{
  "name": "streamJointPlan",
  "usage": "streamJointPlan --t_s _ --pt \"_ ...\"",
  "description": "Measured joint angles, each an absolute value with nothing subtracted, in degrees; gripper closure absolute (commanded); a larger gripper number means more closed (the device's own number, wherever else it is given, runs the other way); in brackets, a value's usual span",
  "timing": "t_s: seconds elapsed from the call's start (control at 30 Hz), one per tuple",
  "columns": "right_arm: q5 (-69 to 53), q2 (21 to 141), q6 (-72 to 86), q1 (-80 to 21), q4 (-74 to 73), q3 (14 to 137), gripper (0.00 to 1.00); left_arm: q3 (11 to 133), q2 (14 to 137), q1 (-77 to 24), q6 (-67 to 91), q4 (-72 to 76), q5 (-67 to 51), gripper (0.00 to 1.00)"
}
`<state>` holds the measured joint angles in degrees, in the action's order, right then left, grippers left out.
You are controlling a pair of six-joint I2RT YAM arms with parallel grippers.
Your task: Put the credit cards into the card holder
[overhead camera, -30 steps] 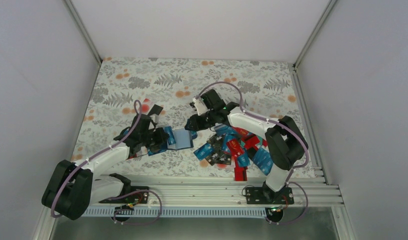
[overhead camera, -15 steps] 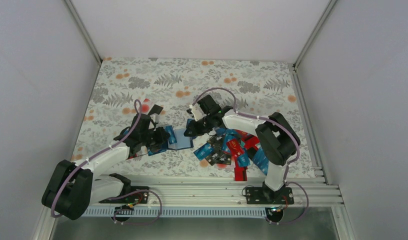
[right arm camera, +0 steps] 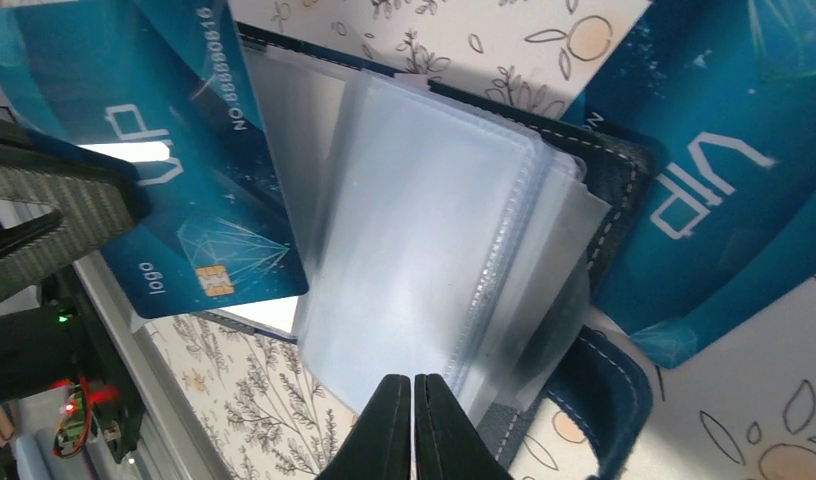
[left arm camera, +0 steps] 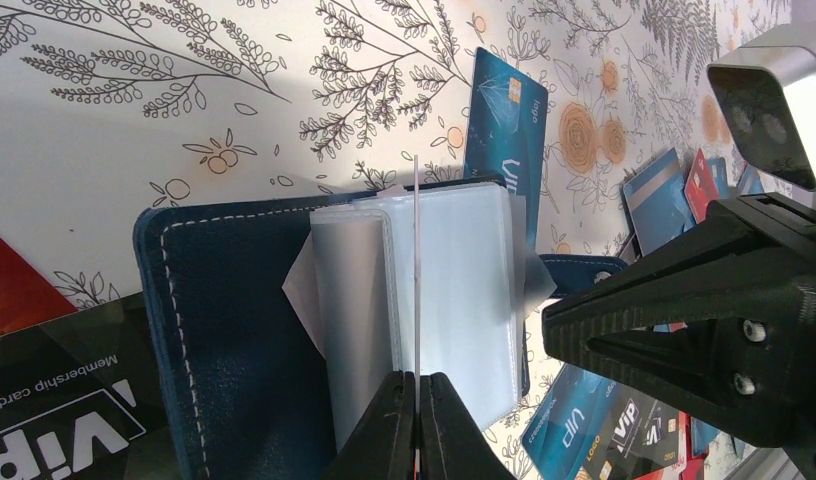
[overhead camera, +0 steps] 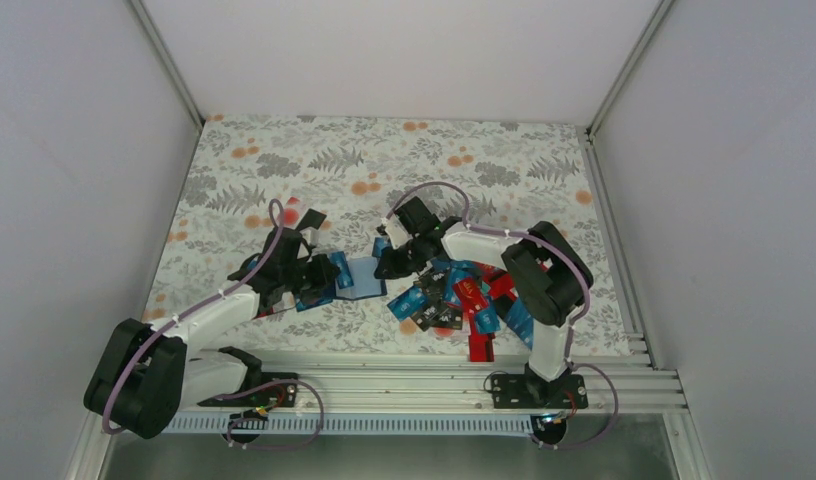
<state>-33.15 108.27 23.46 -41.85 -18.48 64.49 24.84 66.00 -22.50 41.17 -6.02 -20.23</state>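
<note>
The left gripper [left arm camera: 416,385] is clenching a blue VIP card [right arm camera: 184,170] by its long edge, so that its own wrist camera is seeing the card only as a thin pale line standing edge-on just ahead of the fingers. Directly under and in front of this gripper, the card holder [left arm camera: 224,330] is lying open on the desk [left arm camera: 134,130], navy cover down, with its clear sleeves [left arm camera: 459,290] fanning upward; the held card is hanging over those sleeves, near their middle. To the gripper's left, a black membership card [left arm camera: 54,410] and a red card [left arm camera: 9,290] are lying flat, touching or slipping under the holder's cover. Coming in from the opposite side, the right gripper [right arm camera: 414,385] is meeting the loose edge of the sleeves with its fingers pressed together; whether a sleeve is being pinched between them cannot be told. Just beyond the holder from the left gripper, a second blue card [left arm camera: 504,130] is lying flat on the floral desk, its near end hiding behind the cover. Farther off, behind the right gripper, the remaining credit cards [overhead camera: 464,295] are lying in a loose overlapping heap of blue, red and black.
</note>
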Motion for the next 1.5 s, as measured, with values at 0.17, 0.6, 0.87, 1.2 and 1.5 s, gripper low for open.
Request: streamJointPlan --t_s 0.17,0.6,0.87,1.2,1.5 --pt "-31.4 108.4 23.5 -41.8 -18.5 63.9 0.96 24.8 66.0 -22.5 41.2 -6.0 -20.3 0.98" --pt "-31.1 111.0 23.5 -41.9 -16.0 62.8 0.95 23.5 66.2 -22.5 41.2 -4.9 -21.1 0.98" --pt "-31.2 111.0 23.5 -41.9 -15.5 62.6 0.96 22.9 66.2 -22.3 41.3 -4.8 -21.1 0.98" --pt "-31.3 111.0 23.5 -41.9 -15.2 62.5 0.96 22.9 64.1 -22.2 41.3 -5.5 -19.9 0.98" --pt "-31.3 111.0 23.5 -41.9 -15.2 62.5 0.96 22.2 65.4 -22.2 41.6 -3.6 -21.1 0.98"
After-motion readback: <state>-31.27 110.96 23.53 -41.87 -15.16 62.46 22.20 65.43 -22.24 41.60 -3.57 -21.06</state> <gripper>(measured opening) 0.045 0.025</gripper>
